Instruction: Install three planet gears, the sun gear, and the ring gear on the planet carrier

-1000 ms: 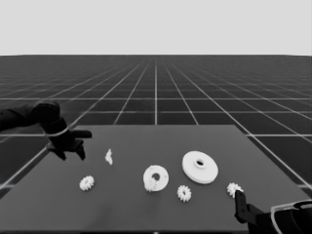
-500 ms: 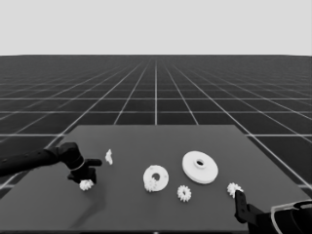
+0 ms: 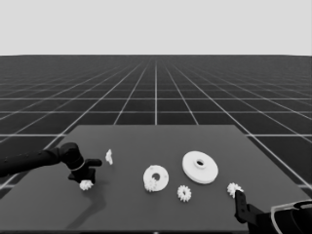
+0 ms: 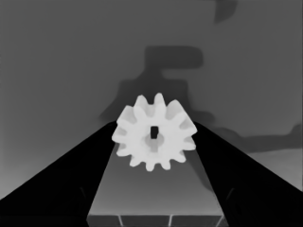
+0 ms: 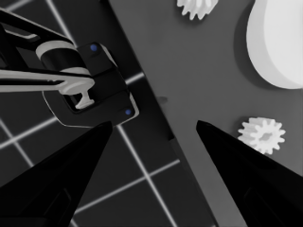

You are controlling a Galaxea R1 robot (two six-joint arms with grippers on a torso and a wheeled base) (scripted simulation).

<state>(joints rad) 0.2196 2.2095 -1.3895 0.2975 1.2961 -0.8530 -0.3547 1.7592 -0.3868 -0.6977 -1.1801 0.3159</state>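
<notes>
Left gripper [image 3: 87, 181] lowered | fingers straddle toothed white gear [image 4: 155, 132], touching

White, every part: toothed gear [image 4: 155, 137] with a dark square centre hole, smaller round part [image 3: 156, 178], larger round part [image 3: 200, 166], thin piece [image 3: 109, 156] far left. Dark grey table [image 3: 161, 209]. Black fingers [image 4: 52, 184]. Dark floor [image 3: 156, 92] with a pale line grid; pale blank band above.
</notes>
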